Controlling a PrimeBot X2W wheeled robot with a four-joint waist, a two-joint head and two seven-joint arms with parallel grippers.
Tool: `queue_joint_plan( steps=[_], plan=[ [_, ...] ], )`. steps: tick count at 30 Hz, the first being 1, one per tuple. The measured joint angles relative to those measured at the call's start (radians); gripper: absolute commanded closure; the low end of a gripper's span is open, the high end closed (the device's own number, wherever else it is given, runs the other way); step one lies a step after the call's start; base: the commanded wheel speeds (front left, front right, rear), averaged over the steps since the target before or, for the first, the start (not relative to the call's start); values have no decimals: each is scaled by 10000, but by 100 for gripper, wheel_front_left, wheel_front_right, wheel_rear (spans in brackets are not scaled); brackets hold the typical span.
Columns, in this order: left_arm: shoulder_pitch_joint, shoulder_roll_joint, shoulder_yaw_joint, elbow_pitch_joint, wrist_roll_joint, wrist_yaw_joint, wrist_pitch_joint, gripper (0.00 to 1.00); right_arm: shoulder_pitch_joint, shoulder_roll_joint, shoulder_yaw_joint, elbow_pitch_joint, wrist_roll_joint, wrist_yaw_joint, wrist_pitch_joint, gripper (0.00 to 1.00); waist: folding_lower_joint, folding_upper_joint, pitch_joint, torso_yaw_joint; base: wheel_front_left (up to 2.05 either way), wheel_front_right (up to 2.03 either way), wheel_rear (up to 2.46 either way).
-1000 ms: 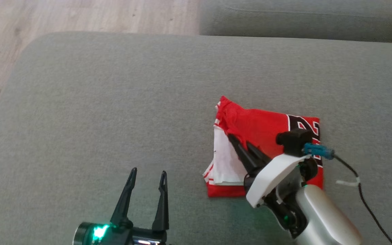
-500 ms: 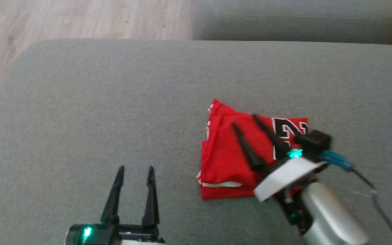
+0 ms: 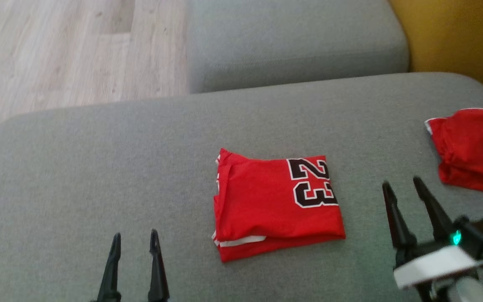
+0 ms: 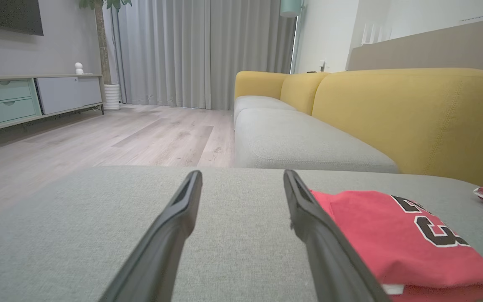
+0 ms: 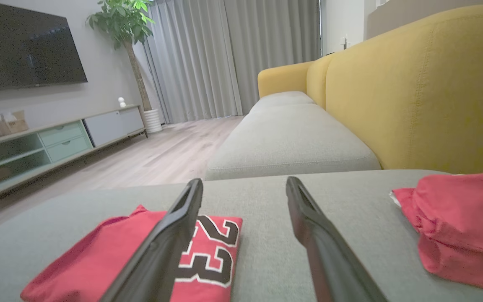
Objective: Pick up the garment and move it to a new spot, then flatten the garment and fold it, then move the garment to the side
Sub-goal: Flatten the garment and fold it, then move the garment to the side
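Observation:
The garment [image 3: 275,203] is a red jersey with a black "23", folded into a neat rectangle on the grey sofa cushion [image 3: 99,159]. It also lies at the lower right of the left wrist view [image 4: 392,235] and the lower left of the right wrist view [image 5: 111,256]. My left gripper [image 3: 134,241] stands open at the lower left, well apart from the jersey, nothing between its fingers. My right gripper [image 3: 401,184] is open to the jersey's right, clear of it and empty.
A second crumpled red garment [image 3: 472,149] lies at the cushion's right edge, also in the right wrist view [image 5: 459,222]. Another grey seat cushion [image 3: 292,37] lies beyond, with the yellow sofa back [image 3: 455,37] on the right and wooden floor [image 3: 57,54] to the left.
My right gripper opened, let go of the jersey and drew back to its right. The folded flap now lies flat. The head camera has turned, bringing the second red garment into view.

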Motion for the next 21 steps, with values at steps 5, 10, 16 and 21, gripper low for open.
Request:
queue_joint_plan(
  steps=[5,10,16,21],
  plan=[
    [679,0,201,127,19,-186,0,0,1024,311,-81,-50,-614,0,0,0,0,0,-282,-187,0,0,0],
    [886,2,418,130,21,-293,0,0,1336,562,-174,-94,-675,0,0,0,1,0,-405,-182,0,0,0],
    [892,0,420,67,119,-303,0,0,1381,690,-288,-171,-771,0,0,0,1,0,-436,-125,0,0,0],
    [913,0,428,-25,119,-293,0,0,1584,717,-290,-222,-838,0,0,0,1,0,-413,-170,0,0,0]
  ],
)
